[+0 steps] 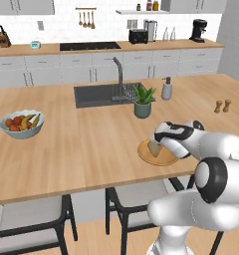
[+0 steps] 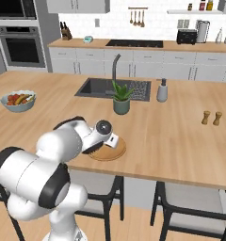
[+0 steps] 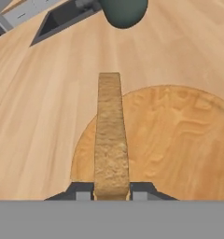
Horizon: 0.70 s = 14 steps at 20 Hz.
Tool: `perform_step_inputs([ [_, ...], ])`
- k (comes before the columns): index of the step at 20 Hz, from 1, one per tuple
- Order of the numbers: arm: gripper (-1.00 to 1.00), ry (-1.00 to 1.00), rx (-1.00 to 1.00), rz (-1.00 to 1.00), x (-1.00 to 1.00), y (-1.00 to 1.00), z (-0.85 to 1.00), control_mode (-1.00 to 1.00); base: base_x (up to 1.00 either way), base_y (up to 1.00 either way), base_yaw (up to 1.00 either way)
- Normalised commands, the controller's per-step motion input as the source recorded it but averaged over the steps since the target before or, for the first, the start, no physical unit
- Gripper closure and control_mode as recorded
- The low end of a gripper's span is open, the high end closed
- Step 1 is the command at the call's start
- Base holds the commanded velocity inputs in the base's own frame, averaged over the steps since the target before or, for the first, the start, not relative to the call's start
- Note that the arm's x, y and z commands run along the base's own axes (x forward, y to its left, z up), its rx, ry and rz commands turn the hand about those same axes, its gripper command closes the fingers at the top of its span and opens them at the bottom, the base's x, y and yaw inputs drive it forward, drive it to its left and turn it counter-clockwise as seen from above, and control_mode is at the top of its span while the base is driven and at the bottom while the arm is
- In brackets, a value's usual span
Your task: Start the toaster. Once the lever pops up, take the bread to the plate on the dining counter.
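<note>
Gripper [image 3: 112, 195] clamped on bread [image 3: 110, 135], slice edge-on between finger tips, over near-left rim of plate [image 3: 179, 140]. Plate sits on dining counter [image 1: 91, 139] near front edge. My read: placing step. I want slice nudged toward plate centre, lowered until edge touches wood, then jaws eased apart so it tips flat inside rim. Beyond: potted plant [image 1: 143, 101], sink [image 1: 94, 94]; toaster [image 1: 138, 36] on far wall counter.

No readable text

No lettering, label, brand, number or sign can be made out on anything in these kitchen views.
</note>
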Motion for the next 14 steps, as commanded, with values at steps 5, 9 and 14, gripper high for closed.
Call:
perform_step_inputs([
  [5,1.00,0.00,0.00,0.00,0.18,0.00,-0.09,-1.00,0.00,0.00,0.00],
  [9,-1.00,0.00,0.00,0.00,0.00,0.00,0.00,-1.00,0.00,0.00,0.00],
  [14,-1.00,-0.03,0.00,-0.01,0.00,-0.17,0.12,-1.00,0.00,0.00,0.00],
])
